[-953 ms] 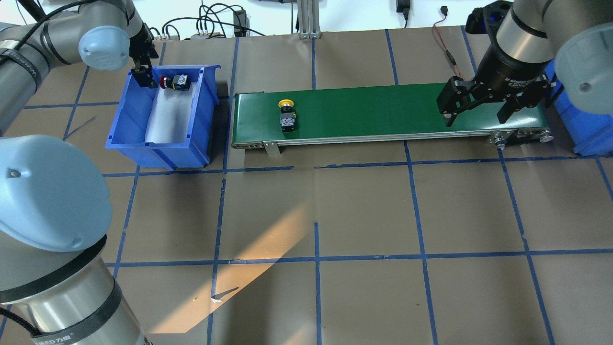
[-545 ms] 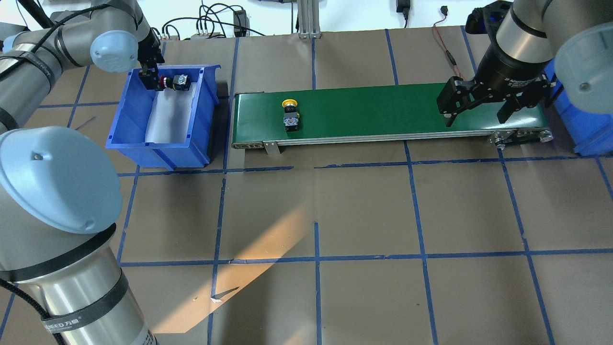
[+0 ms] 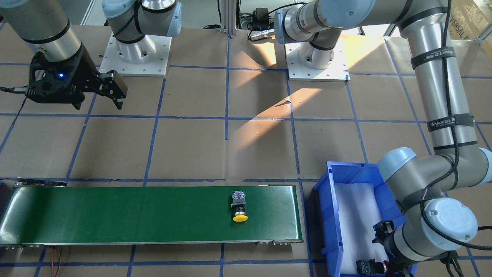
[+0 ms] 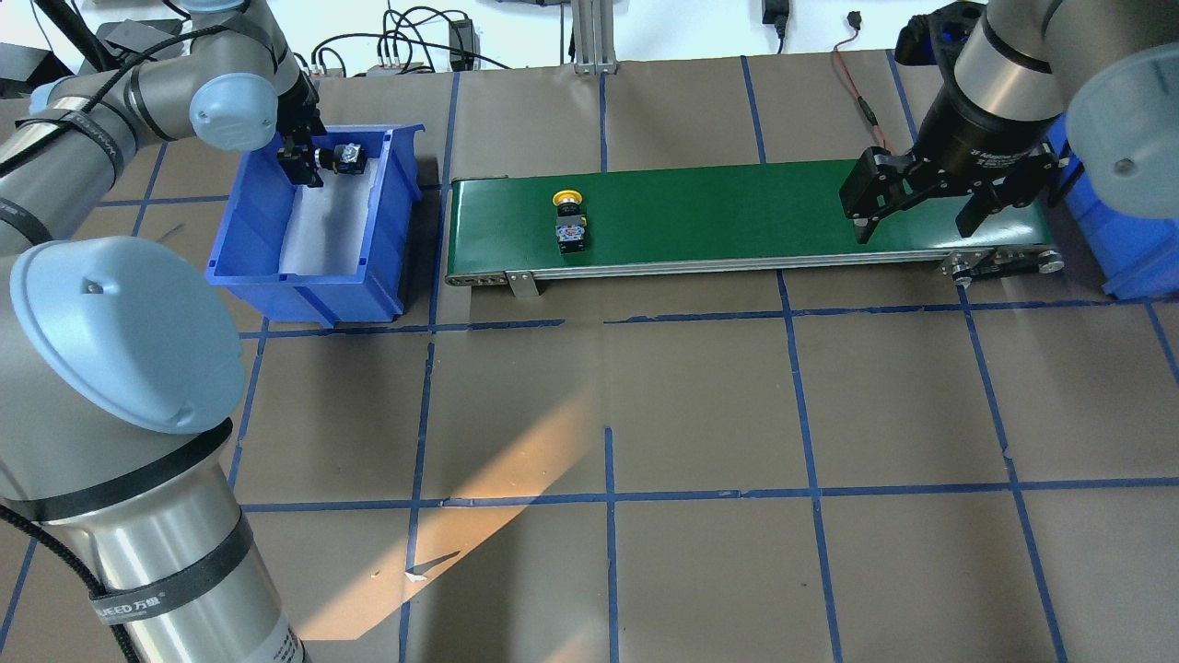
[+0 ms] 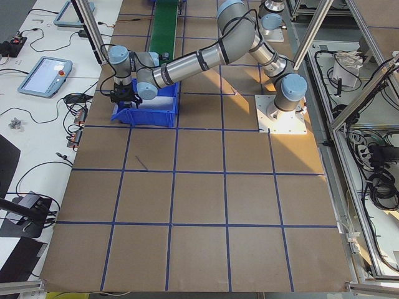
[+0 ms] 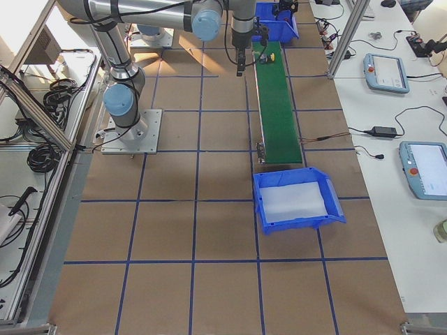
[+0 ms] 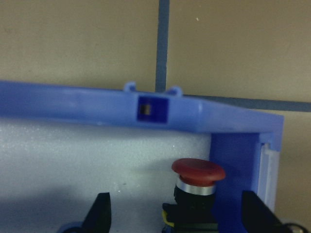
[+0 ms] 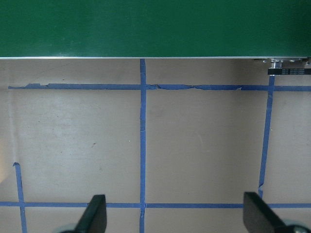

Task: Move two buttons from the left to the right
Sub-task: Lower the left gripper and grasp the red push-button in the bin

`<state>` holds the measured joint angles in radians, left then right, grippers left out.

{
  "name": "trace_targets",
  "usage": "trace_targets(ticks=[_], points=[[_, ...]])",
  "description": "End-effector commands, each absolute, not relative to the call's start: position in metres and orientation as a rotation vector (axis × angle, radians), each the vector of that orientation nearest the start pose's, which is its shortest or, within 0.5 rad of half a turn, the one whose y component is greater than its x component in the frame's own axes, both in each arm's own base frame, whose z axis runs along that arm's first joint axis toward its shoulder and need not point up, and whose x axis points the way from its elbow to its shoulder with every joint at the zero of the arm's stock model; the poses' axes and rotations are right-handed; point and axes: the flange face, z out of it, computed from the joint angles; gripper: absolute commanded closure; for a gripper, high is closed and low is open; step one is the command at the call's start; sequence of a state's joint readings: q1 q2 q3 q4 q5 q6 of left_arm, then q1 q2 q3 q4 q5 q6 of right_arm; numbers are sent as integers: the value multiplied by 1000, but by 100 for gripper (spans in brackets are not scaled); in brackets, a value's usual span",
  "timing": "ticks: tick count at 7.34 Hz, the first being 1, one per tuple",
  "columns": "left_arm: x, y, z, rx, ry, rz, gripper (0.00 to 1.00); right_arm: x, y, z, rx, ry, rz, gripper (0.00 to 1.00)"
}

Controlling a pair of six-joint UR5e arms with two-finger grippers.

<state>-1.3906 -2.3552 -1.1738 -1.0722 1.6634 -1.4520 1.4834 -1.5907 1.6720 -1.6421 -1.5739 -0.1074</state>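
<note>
The red-capped button (image 7: 198,182) lies at the far end of the left blue bin (image 4: 304,285); the overhead view shows its base (image 4: 346,157), while its cap is hidden by the gripper. My left gripper (image 7: 177,218) is open and low inside the bin. Its fingertips (image 7: 99,213) stand wide on either side of this button without touching it. The yellow-capped button (image 4: 569,216) lies on the green conveyor belt (image 4: 737,207), near its left end. My right gripper (image 4: 914,221) hangs open over the bare table beside the belt, holding nothing.
A second blue bin (image 4: 1142,258) stands past the belt's right end, with white padding inside as seen in the exterior right view (image 6: 297,202). Cables run along the table's far edge. Blue tape lines grid the brown table surface.
My left gripper has moved down into the bin, so its fingers now straddle the red button's cap. The yellow button has travelled a little to the right on the belt. The right gripper is unmoved.
</note>
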Motion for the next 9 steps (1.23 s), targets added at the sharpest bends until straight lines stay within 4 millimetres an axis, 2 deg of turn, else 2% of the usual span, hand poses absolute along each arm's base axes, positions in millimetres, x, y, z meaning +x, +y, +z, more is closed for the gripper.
trace_targets(ticks=[1, 6, 7, 9], points=[[17, -784, 216, -2275, 2130, -208, 5, 90, -491, 455, -31, 3143, 17, 0], [14, -776, 203, -2242, 2131, -159, 5, 91, -490, 456, -29, 3144, 15, 0], [13, -773, 199, -2237, 2129, -148, 7, 91, -490, 456, -31, 3144, 15, 0], [14, -772, 200, -2245, 2132, -153, 59, 91, -491, 456, -31, 3144, 12, 0]])
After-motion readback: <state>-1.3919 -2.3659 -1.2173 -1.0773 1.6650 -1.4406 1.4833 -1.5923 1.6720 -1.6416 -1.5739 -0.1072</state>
